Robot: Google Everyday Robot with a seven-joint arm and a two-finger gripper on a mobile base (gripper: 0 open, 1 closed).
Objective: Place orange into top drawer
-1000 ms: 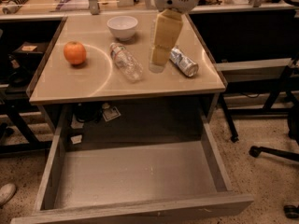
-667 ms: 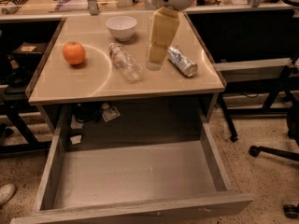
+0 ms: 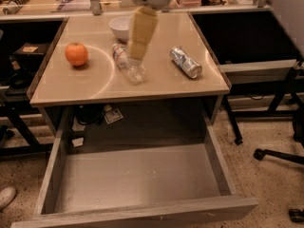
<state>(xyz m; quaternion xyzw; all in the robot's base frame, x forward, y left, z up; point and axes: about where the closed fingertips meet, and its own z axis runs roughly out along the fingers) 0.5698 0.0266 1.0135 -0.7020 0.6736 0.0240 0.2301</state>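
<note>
Orange [image 3: 76, 54], small, round, bright and smooth-skinned: on the left part of the tan square tabletop [image 3: 161, 84], near its left edge, apart from everything else, with open surface between it and the front edge. Wide grey wood-grain top drawer [image 3: 137, 177]: pulled out below that front edge, filling the lower half of the frame, flat bottom showing from wall to wall, low walls left and right, front panel along the bottom. Pale beige gripper [image 3: 136, 49] under a white rounded housing: upper centre, over the tabletop's middle, well apart from the orange; apart or together, impossible to tell. Under it, clear plastic bottle [image 3: 127, 63] on its side. Behind, white bowl [image 3: 119, 27]. Further right, dented silver can [image 3: 186, 61], near the right edge.
</note>
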